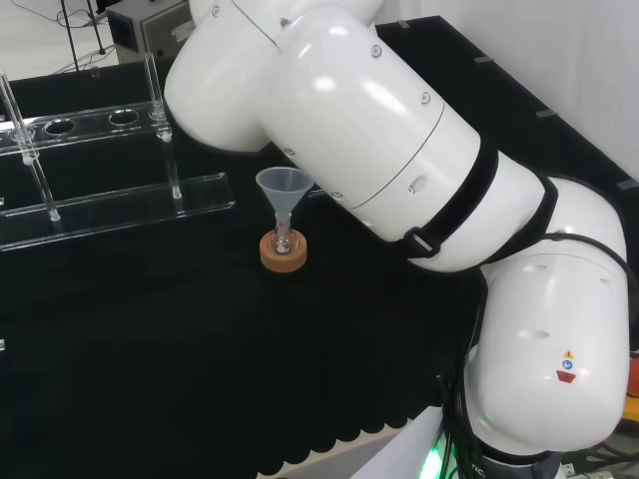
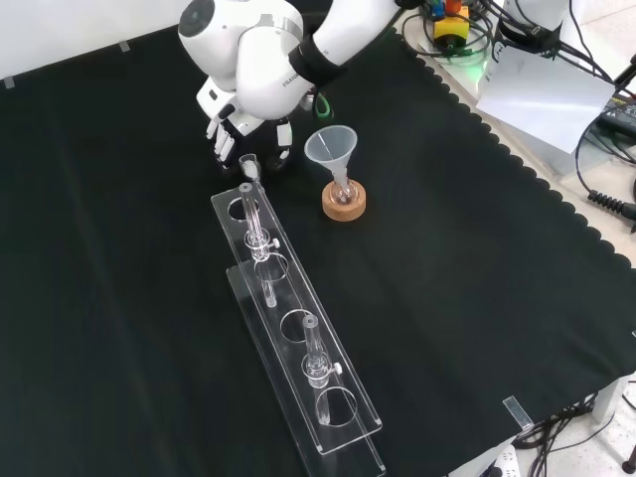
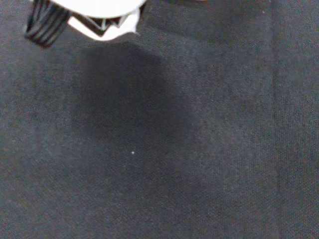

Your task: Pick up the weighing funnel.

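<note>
Blurred white edge of the hand (image 3: 99, 10) right up against the wrist lens, then bare black cloth (image 3: 199, 149) and shadow beyond the fingers. Nothing held. Checked from the front too: fingers (image 2: 221, 134) hung fairly straight and relaxed, pointed down at the cloth, wrapped round nothing.

Spotted a small clear piece just past the fingertips, by the end of the clear rack (image 2: 286, 295) — took it for the weighing funnel (image 2: 248, 162), but couldn't swear to it, clear on black and all. Couldn't tell touching or just apart either.

Would've gone about the pickup like this: fingers kept spread, eased down slow to either side of the piece, then thumb and fingers curled round its body rather than the stem. Would've minded the rack end just beyond the fingertips — easy to knock.

Counted one hand, one maybe-weighing-funnel, one rack with four holes and two upright rods, one big funnel (image 2: 331, 147) near the fingers' side, one small flask (image 2: 343, 187), one cork ring (image 2: 344, 204).
</note>
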Controlling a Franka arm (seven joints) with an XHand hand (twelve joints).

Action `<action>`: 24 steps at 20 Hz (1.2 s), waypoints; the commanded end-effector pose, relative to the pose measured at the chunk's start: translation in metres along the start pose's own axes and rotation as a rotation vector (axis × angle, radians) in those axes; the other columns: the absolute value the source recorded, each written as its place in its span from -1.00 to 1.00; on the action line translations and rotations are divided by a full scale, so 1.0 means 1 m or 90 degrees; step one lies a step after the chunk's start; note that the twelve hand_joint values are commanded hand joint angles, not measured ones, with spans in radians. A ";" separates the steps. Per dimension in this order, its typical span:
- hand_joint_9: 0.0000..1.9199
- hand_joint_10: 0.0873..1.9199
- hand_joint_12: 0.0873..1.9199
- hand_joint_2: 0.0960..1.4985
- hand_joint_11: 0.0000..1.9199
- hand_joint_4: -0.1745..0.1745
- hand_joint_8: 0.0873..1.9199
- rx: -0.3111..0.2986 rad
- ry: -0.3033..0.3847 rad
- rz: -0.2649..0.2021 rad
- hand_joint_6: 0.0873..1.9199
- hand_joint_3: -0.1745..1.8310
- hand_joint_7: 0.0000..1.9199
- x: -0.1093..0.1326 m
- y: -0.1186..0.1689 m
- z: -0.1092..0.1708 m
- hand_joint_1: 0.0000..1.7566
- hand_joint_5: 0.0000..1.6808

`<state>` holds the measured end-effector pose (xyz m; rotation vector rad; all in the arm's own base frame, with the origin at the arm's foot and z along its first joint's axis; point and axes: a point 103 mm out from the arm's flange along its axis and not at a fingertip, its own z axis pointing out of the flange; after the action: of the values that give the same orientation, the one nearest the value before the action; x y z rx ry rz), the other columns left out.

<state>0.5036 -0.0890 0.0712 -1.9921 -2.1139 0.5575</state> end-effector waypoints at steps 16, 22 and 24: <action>-0.12 -0.50 0.28 -0.30 -0.44 -0.16 -0.32 0.000 -0.064 0.000 -0.18 -0.11 -0.39 0.001 -0.002 -0.001 0.11 -0.20; -0.06 -0.49 0.27 0.01 -0.40 0.69 -0.31 0.007 -0.081 0.006 -0.08 -0.35 -0.35 -0.001 -0.001 0.000 0.16 0.14; -0.01 -0.51 0.23 0.13 -0.35 0.93 -0.32 0.004 -0.092 0.015 -0.13 -0.50 -0.31 -0.002 -0.001 0.001 0.20 0.25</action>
<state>0.5031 -0.0901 0.0725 -2.0120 -2.1688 0.6992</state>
